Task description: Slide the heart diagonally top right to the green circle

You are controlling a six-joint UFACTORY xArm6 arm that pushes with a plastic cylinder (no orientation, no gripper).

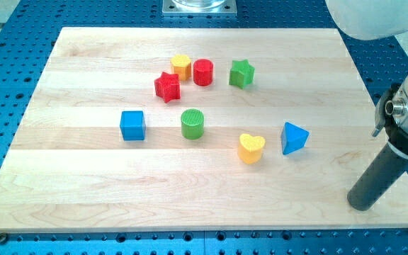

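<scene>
The yellow heart (251, 148) lies on the wooden board right of centre. The green circle (193, 123) stands to its left and a little higher, near the board's middle. My tip (362, 204) is at the lower right of the board, well to the right of and below the heart, touching no block.
A blue triangle (294, 137) sits just right of the heart. A blue cube (132, 125) is left of the green circle. A red star (167, 86), a yellow hexagon (181, 66), a red cylinder (202, 72) and a green star (241, 73) cluster toward the top.
</scene>
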